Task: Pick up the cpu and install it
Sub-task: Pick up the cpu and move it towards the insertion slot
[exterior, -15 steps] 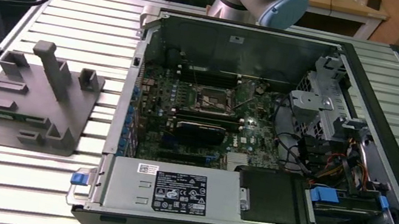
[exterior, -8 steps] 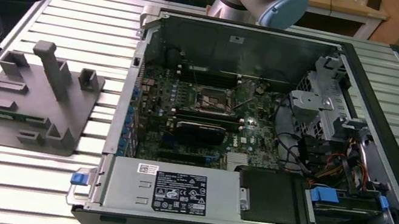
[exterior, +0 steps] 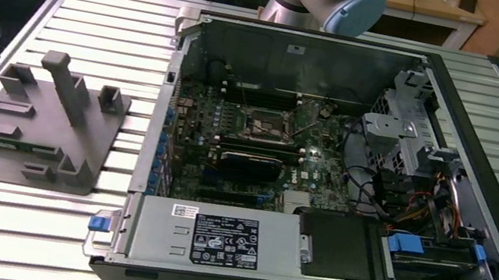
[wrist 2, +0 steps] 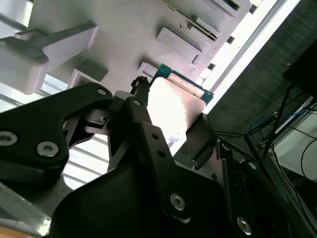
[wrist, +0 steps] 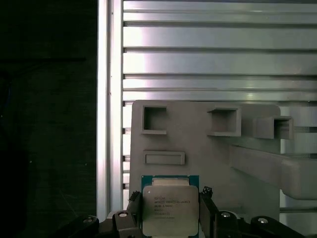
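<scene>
Two fingers of the claw pinch the cpu by opposite edges, over the grey fixture.

— Is the whole cpu visible?
— No. The first wrist view's edge crops it, and the jaws cover its sides.
— And the arm?
— Cropped in the exterior view.

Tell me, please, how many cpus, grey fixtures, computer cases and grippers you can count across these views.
cpu: 1
gripper: 1, closed on the cpu
grey fixture: 1
open computer case: 1
Total: 4
</scene>
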Tool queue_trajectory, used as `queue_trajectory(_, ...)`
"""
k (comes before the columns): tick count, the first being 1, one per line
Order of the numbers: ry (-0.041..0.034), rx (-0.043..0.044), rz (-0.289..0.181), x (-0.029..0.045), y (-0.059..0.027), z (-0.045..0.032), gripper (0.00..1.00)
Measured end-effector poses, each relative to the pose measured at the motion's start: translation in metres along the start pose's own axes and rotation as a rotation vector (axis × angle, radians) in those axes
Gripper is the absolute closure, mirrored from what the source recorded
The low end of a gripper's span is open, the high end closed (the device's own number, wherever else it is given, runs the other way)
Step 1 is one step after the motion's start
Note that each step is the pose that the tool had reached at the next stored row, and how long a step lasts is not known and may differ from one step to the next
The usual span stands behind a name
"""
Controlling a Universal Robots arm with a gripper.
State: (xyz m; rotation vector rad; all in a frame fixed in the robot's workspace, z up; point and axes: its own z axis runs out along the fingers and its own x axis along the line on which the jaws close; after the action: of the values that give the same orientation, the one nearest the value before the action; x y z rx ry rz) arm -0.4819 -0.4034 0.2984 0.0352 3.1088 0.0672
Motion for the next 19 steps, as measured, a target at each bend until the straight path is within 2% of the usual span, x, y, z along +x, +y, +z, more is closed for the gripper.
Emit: queue_trajectory(19,-0.0006,0.0,0.0,-0.0008,0.0011,-0.0247,0.46)
